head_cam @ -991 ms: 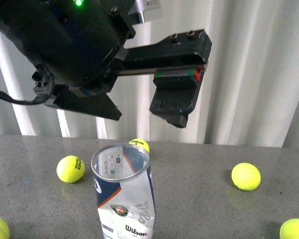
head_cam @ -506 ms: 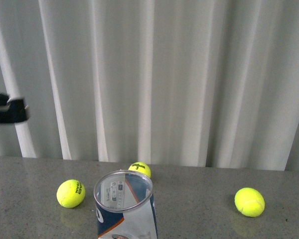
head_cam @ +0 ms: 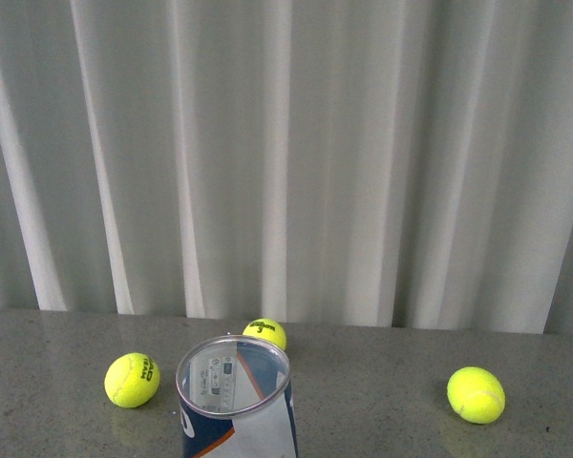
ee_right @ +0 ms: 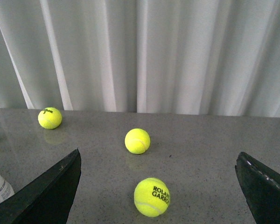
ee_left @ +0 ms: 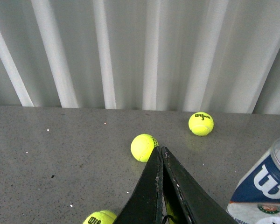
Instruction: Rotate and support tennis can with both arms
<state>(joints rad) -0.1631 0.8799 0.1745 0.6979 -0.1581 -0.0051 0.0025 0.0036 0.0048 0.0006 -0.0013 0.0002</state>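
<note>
Gone from the front view is the big black left arm that filled its upper part a second ago and showed only as a sliver at the left edge half a second ago; now neither arm appears there, and the scene sits a little lower in frame. What remains is a grey speckled table before a pale pleated curtain. At the bottom centre stands the tennis can, upright with its open mouth upward, clear plastic above a white-and-blue label, apart from everything else. Three tennis balls lie around it: one to its left, one just behind it, one well to its right. In the left wrist view, the left gripper has its two black fingers pressed together, holding nothing, with the can at the frame's edge, beside the gripper but not touching it. In the right wrist view, the right gripper is spread wide and empty, with more balls between its fingers. Both arms seem drawn back, probably so each can approach the can from its own side.
</note>
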